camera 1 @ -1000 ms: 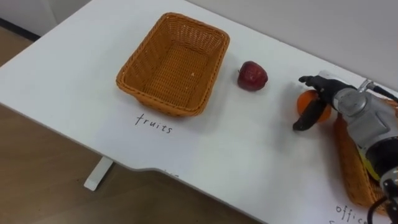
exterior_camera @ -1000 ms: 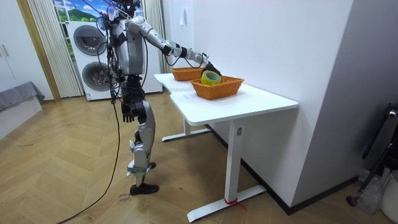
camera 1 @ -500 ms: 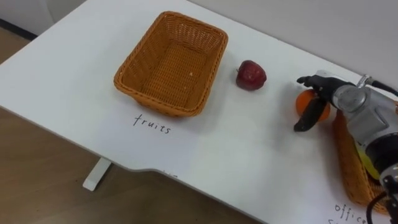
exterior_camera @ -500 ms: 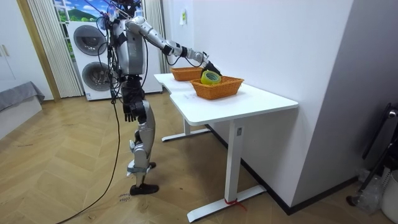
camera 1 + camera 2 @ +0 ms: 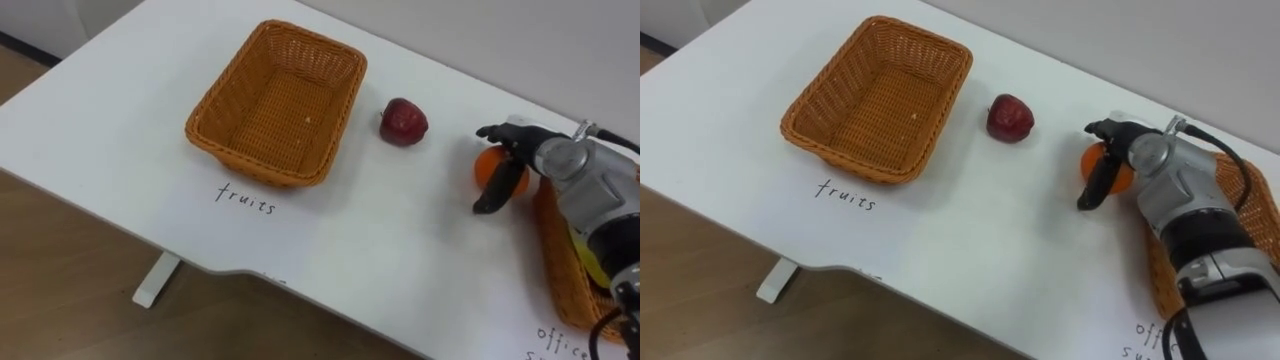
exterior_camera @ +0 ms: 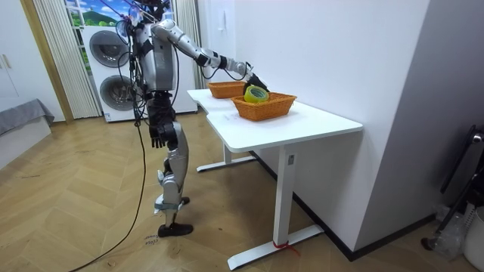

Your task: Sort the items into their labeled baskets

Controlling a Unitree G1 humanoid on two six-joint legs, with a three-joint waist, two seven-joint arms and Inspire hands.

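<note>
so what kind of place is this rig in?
Probably a home, or a lab dressed as one: stacked white front-loading washing machines by a pale pleated curtain, herringbone wooden floor, and a white desk with labelled orange wicker baskets.

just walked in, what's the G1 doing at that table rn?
The robot stands at the white table, sorting. Its right hand is open at the orange, which sits on the table right beside the office-supplies basket. The red apple lies loose between the orange and the fruit basket, which holds nothing yet. A yellow-green tape roll is in the office-supplies basket. The left hand hangs at its side.
</note>
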